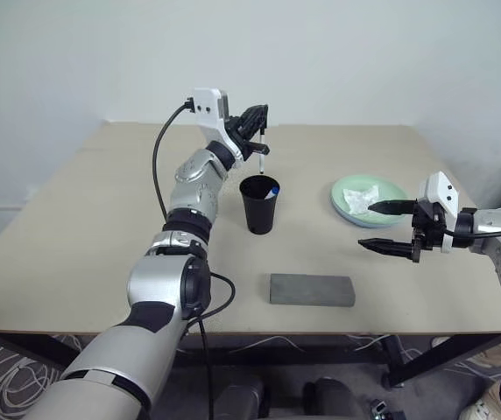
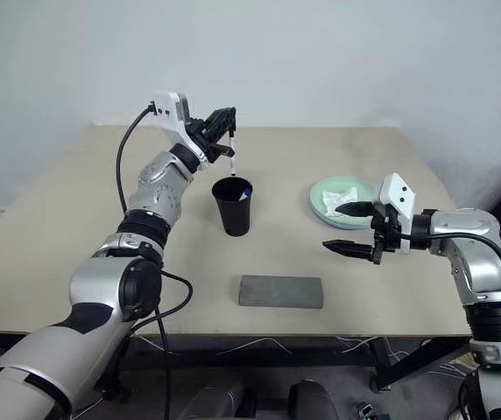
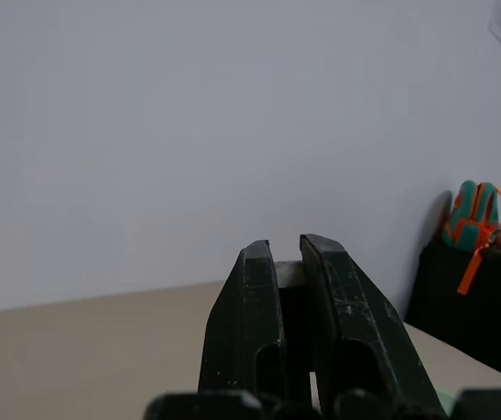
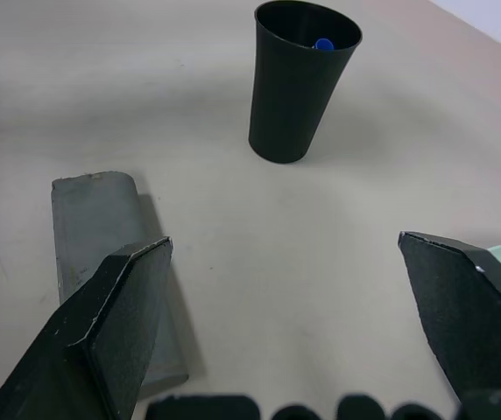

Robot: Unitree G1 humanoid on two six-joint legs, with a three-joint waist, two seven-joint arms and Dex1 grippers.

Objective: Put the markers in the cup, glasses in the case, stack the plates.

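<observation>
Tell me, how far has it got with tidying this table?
One marker, blue-capped, already stands in the cup. The left gripper holds the second marker above the cup, about to drop it. The case lies shut; I can't see glasses. The mint plate with tissue sits on a blue one, so the plates are stacked. The right gripper waits open.

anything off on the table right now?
One thing: a crumpled white tissue is lying on the mint green plate. Otherwise tidy: the cup is upright with the blue-capped marker inside, and the grey case lies flat and closed.
</observation>
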